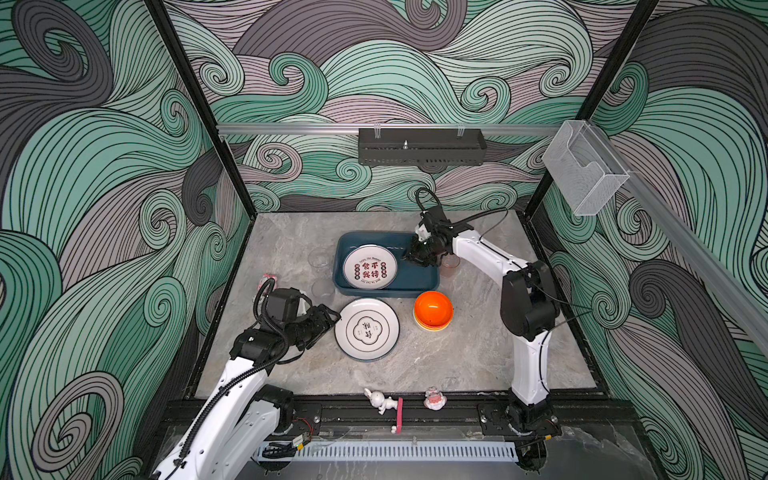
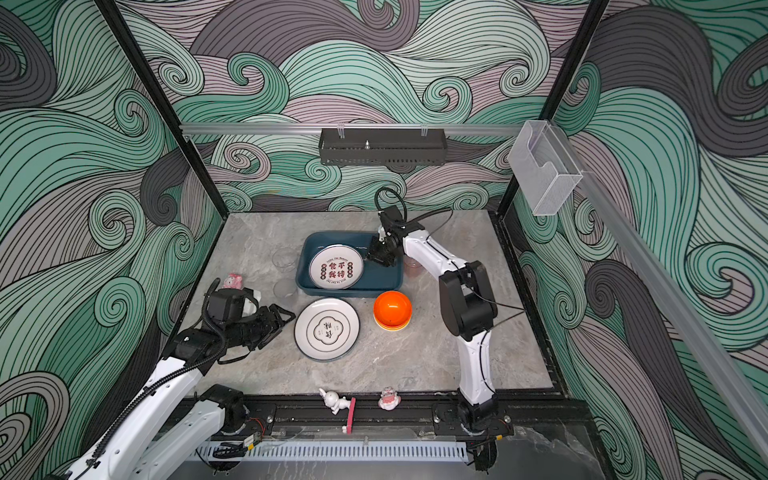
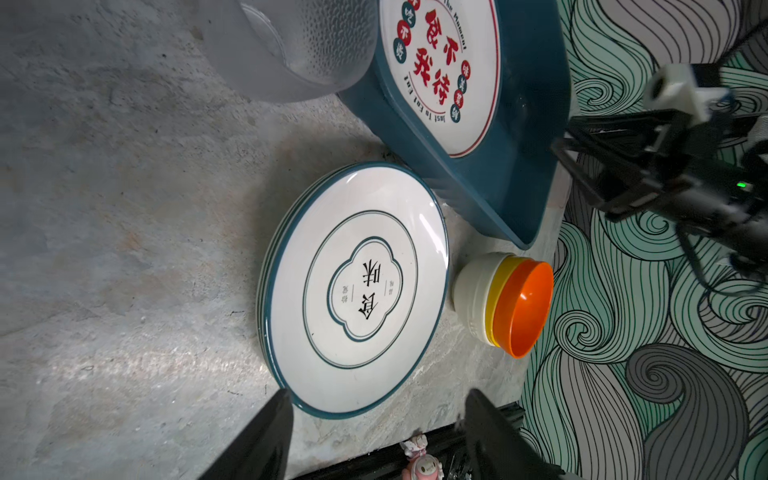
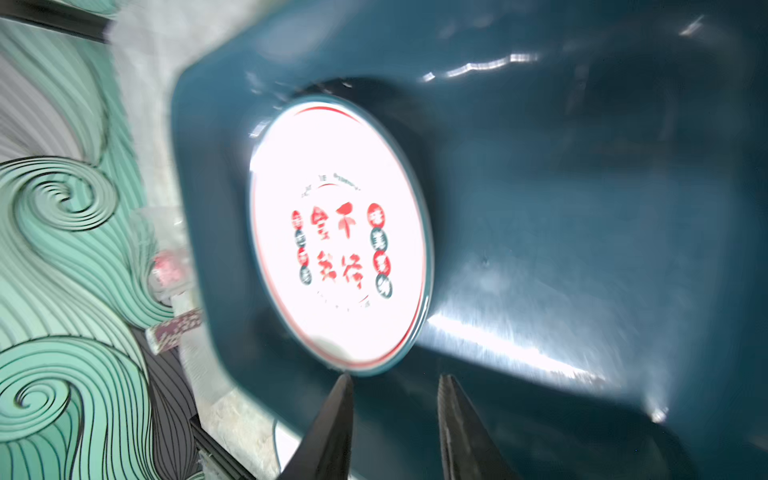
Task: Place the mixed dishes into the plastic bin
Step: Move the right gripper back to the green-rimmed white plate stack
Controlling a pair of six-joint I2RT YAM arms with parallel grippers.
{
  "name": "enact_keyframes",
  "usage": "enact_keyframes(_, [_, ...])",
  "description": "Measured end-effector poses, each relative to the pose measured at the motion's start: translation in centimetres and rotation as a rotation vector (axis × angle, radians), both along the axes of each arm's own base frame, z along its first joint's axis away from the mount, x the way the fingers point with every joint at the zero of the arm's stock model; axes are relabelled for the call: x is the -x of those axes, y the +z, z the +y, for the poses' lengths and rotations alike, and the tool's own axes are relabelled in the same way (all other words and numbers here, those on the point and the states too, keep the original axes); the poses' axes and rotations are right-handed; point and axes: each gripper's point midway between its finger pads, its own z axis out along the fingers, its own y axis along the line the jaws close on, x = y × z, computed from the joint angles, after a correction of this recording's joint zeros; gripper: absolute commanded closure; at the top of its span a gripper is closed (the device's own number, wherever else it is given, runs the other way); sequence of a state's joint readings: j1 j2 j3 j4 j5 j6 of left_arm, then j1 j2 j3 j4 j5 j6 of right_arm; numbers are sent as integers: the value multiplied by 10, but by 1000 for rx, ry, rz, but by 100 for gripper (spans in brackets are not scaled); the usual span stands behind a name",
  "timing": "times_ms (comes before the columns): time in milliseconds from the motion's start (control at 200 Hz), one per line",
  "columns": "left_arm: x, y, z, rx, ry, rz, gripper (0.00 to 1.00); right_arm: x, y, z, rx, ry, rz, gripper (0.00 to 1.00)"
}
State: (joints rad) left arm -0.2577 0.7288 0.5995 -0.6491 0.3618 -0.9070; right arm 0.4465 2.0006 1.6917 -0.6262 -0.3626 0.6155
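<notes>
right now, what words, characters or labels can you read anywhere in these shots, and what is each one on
"食不我待": large red characters on the white plate in the plastic bin.
"Just To Eat Eat", probably: small print along that plate's edge.
Round badges on that plate: too small to read.
"食味": black, centre of the green-rimmed plate on the table; tiny characters beside it unreadable.

Right gripper (image 1: 417, 258) over the bin's (image 1: 390, 292) right end, jaws slightly parted, empty; left gripper (image 1: 330, 319) front-left of it, jaws wide.
</notes>
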Motion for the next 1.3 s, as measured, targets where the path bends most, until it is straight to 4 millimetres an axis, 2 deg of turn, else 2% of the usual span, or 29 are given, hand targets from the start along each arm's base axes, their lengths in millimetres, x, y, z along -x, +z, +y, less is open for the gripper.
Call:
enact_keyframes(70, [2, -3, 1, -7, 1, 13, 32, 12, 28, -5, 3, 18, -60, 61])
enact_keyframes(135, [3, -4, 2, -12, 2, 20, 31, 26, 46, -7, 8, 41, -100, 60])
enact_keyframes(245, [5, -9, 4, -26, 3, 36, 31, 55, 56, -5, 41, 101, -133, 58])
enact_keyframes(445, [9, -34, 6, -57, 4, 119, 32, 106, 38, 6, 135, 234, -114, 58])
enact_keyframes(660, [12, -61, 5, -79, -7, 227, 34, 138, 14, 14, 213, 331, -84, 56])
enact_keyframes(896, [9, -81, 1, -75, -20, 287, 39, 153, -5, 26, 269, 396, -75, 53])
enact_keyframes(1111, [5, -86, -2, -67, -23, 280, 40, 162, -30, 35, 323, 446, -44, 49])
enact_keyframes(1296, [1, -91, -4, -61, -27, 284, 43, 162, -42, 38, 353, 460, -31, 49])
